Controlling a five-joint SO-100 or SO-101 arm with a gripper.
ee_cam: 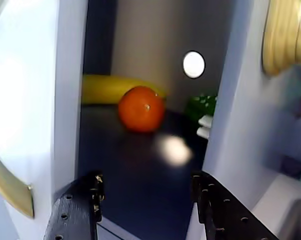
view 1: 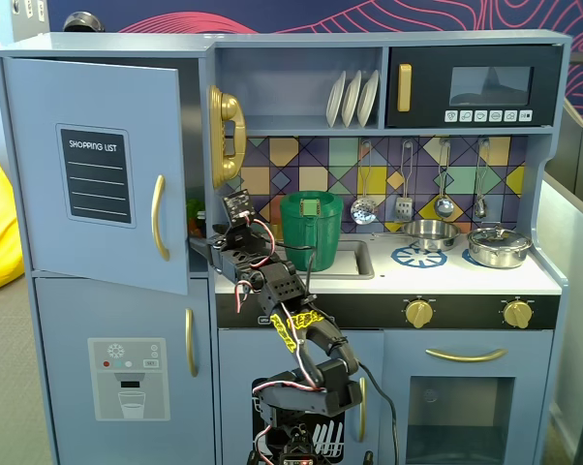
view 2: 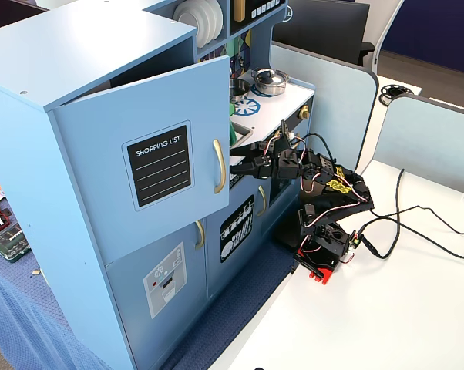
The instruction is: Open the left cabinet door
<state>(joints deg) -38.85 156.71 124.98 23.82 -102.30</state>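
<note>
Office or lab: grey desk partitions [view 2: 324,85] around a toy kitchen [view 1: 388,281].

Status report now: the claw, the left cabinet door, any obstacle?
Claw open, empty, at the gap. Left cabinet door partly open, gold handle not gripped. Orange and banana inside, not blocking.

Fixed view: faced the toy kitchen [view 1: 388,194] head-on, near, from above its counter. Fixed view: stood high off the kitchen's [view 2: 78,69] left corner, farther back, looking down along its front. Wrist view: close, aimed into the open cabinet [ee_cam: 140,165]. Both fixed views shared the left cabinet door [view 1: 93,174] [view 2: 151,166].
</note>
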